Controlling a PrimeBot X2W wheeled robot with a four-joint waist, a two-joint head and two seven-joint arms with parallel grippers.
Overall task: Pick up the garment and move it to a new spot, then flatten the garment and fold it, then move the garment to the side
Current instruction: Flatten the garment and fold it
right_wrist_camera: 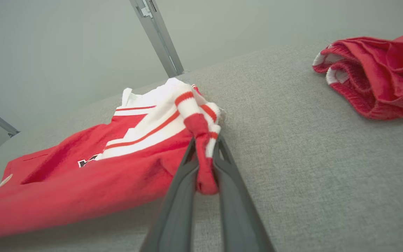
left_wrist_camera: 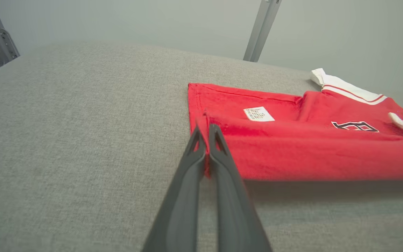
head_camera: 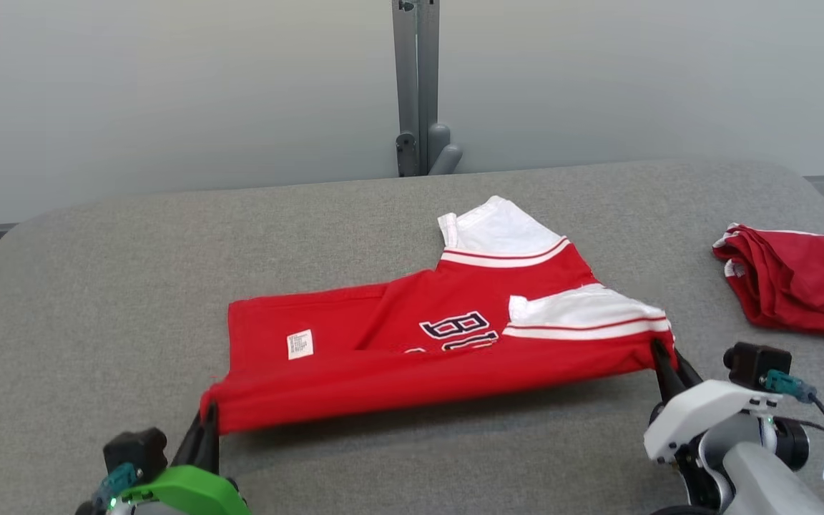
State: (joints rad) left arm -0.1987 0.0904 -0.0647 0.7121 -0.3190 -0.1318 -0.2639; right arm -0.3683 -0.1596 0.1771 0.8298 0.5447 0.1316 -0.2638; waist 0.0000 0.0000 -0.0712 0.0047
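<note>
The left gripper (head_camera: 208, 422) pinches shut on a hem corner of the red garment (head_camera: 455, 336) and the right gripper (head_camera: 659, 354) on its striped shoulder, stretching the near edge taut just above the grey table (head_camera: 97, 286) where the rest lies, apparently so the fold turns over evenly.

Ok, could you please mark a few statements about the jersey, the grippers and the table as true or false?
1. The left gripper is shut on a corner of the red jersey. True.
2. The right gripper is open and holds nothing. False: it is shut on the jersey's striped edge.
3. A second red garment lies on the table, apart from the jersey, on the robot's right. True.
4. The jersey's white label is hidden. False: it faces up on the red cloth.
</note>
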